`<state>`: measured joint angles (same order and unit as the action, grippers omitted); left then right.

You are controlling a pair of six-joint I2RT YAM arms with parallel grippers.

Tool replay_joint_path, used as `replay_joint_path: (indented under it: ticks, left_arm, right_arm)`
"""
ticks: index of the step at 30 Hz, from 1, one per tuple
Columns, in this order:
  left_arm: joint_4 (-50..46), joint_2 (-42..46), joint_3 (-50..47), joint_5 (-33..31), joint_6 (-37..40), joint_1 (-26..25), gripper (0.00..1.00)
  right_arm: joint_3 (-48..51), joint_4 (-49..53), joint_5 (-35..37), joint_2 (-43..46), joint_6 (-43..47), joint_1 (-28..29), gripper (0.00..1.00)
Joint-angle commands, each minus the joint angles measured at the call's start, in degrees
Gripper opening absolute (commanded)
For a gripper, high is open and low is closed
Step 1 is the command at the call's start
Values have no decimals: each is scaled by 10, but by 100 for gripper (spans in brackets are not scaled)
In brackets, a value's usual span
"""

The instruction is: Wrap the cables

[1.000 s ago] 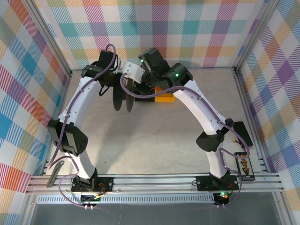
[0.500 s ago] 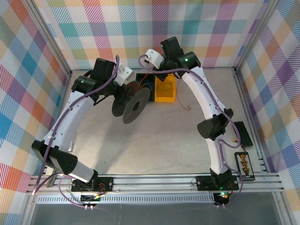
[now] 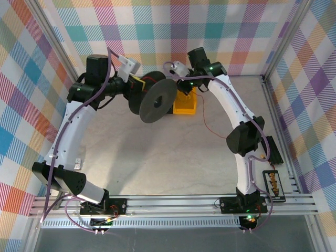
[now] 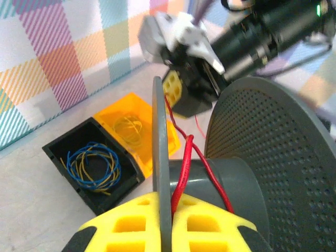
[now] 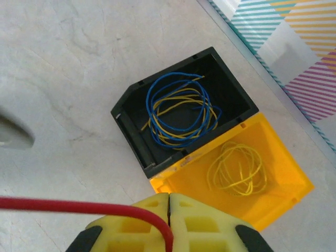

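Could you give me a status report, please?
Left gripper shut on flange of black round perforated spool. Right gripper shut on thin red-orange wire, looped over spool hub. Black plastic bin, yellow plastic bin beneath right gripper.

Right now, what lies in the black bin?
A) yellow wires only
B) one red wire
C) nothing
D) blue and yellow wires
D: the black bin holds a tangle of blue and yellow wires; the yellow bin beside it has yellow ones only.
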<state>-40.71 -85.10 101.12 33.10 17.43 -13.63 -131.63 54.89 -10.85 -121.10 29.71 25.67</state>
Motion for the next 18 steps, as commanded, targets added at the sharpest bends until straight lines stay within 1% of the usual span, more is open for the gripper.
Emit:
replay_joint_path:
  ticks: [1, 5, 8, 9, 13, 16, 18]
  left_arm:
    - [111, 58, 9, 83, -90, 27, 0]
    - [121, 52, 24, 65, -131, 46, 0]
    - [135, 51, 25, 63, -160, 58, 0]
    - [142, 51, 25, 65, -168, 62, 0]
    - [151, 45, 28, 67, -189, 66, 0]
    - [150, 40, 31, 63, -195, 65, 0]
    - [150, 37, 29, 46, -201, 64, 0]
  right_arm:
    - [40, -56, 23, 23, -40, -39, 8]
    - [108, -91, 8, 42, -61, -50, 9]
    - [152, -115, -6, 54, -78, -58, 10]
    - [168, -125, -10, 56, -84, -60, 12]
    - [206, -149, -23, 57, -103, -64, 21]
    - [222, -161, -29, 54, -111, -63, 22]
    - [232, -167, -31, 52, -116, -64, 22]
